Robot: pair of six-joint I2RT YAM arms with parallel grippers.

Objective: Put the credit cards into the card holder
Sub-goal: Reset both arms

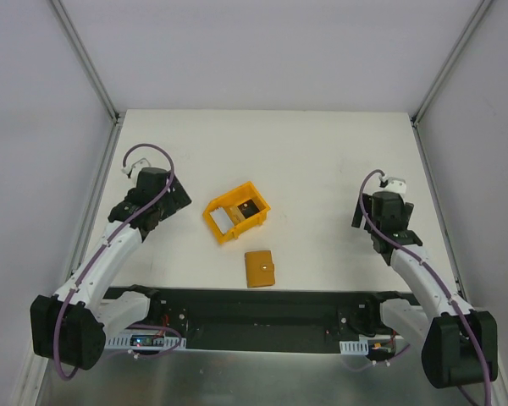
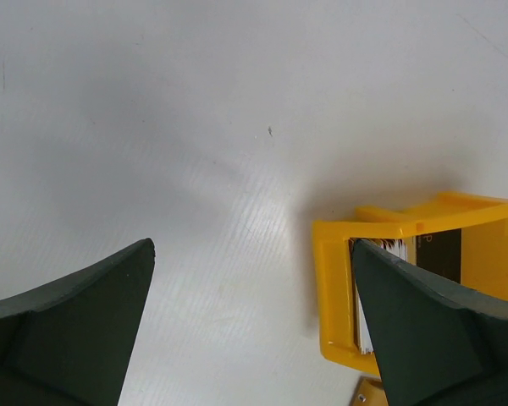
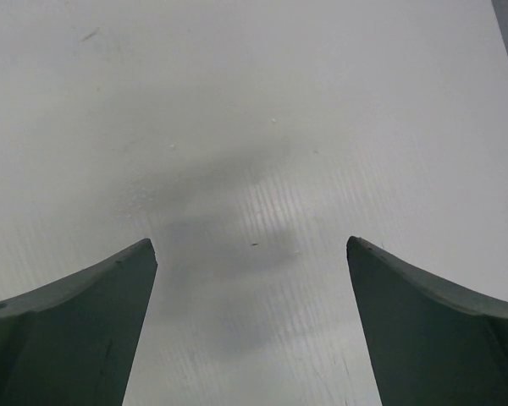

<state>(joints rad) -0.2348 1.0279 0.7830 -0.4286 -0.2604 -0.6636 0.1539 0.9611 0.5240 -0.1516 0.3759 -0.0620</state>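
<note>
Left gripper (image 2: 250, 247): your jaws stand wide apart with nothing between them, over bare table (image 1: 322, 169), just left of the yellow bin (image 1: 245, 227).
Right gripper (image 3: 250, 244): your jaws are spread wide here too, holding nothing, on the right side, well apart from the bin.
Credit cards (image 1: 224, 221): inside the yellow bin at mid-table; you can see a pale one and a dark one.
Card holder (image 1: 259, 268): folded shut, flat on the table, near the bin on its near side, not touching it.
</note>
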